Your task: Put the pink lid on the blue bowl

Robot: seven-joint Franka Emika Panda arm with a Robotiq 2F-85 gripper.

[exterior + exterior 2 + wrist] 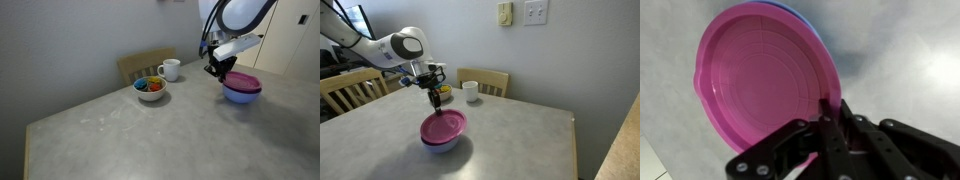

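Observation:
The pink lid (242, 80) lies on top of the blue bowl (240, 96), slightly tilted, in both exterior views: lid (444, 125), bowl (440, 144). My gripper (215, 70) (437, 102) hangs at the lid's edge. In the wrist view the lid (760, 80) takes up the left and centre of the frame, with a sliver of the bowl (802, 12) showing behind it. The fingers (833, 103) are drawn close together on the lid's rim. The rim runs in between them.
A white mug (170, 69) (471, 91) and a small pale bowl with colourful contents (150, 88) stand near the table's wall side. Wooden chairs (145, 62) (485, 78) (345, 90) stand round the grey table (120, 130).

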